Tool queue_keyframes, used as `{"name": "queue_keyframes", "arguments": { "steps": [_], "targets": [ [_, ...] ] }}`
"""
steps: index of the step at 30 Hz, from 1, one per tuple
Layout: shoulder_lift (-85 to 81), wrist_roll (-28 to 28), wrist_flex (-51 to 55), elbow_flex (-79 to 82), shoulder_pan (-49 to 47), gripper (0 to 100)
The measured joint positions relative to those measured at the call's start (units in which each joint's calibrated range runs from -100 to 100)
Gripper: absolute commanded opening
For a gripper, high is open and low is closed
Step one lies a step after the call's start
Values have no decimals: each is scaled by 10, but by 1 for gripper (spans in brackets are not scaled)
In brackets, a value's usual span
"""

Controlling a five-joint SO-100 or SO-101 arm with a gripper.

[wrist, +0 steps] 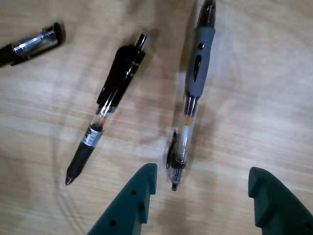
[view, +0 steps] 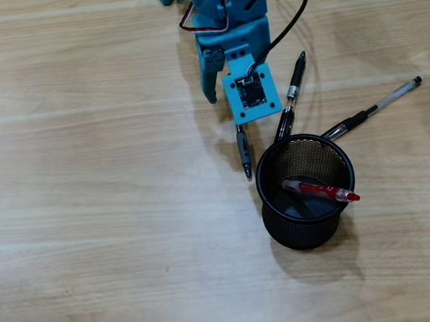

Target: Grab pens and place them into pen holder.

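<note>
Gripper (wrist: 200, 183): open, empty, above the grey pen (wrist: 190, 93)
Red pen (view: 321, 191): in the pen holder (view: 271, 201)
Black pen (wrist: 105, 110): beside the grey one; apart

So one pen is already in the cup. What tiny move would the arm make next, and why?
Probably lower while moving forward along the grey pen, then close on it. In the wrist view the fingers stand open with that pen's end between them, still lying on the table. The red pen is already in the holder, while the black pen lies off to the left of the open gap.
</note>
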Motion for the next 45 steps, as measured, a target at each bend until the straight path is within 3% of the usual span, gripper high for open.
{"name": "queue_keyframes", "arguments": {
  "steps": [10, 24, 31, 45],
  "targets": [
    [48, 0, -3, 55, -2, 22],
    [133, -3, -135, 86, -7, 22],
    [140, -3, -135, 83, 2, 2],
    [141, -4, -136, 86, 1, 2]
  ]
}}
